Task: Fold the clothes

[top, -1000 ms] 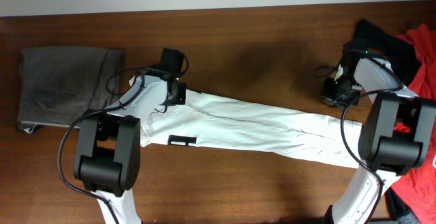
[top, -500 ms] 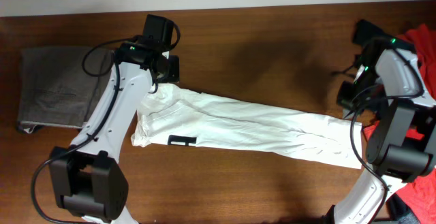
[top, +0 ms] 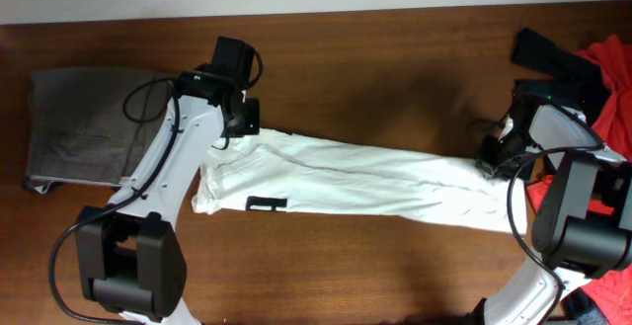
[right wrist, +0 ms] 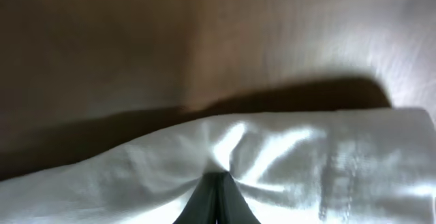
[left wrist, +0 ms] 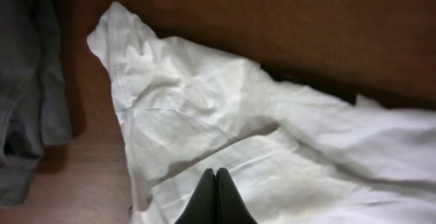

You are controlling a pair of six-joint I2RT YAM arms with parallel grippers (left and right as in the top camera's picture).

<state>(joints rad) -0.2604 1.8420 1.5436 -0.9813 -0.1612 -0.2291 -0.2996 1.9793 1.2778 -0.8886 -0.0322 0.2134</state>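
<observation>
Left pincer (left wrist: pixel 216 178) with jaws together, arm stretched forward; right pincer (right wrist: pixel 218 178) tight on white T-shirt (top: pixel 375 182), arm folded.

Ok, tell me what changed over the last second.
The right gripper moved sideways onto the T-shirt at its right end and shut, puckering the fabric. The left gripper, shut, rose above the shirt's left end. The T-shirt and grey trousers stayed put.

A robotics lab, it seems — two arms (top: pixel 163 159) at a dark wooden table (top: pixel 375 68).
</observation>
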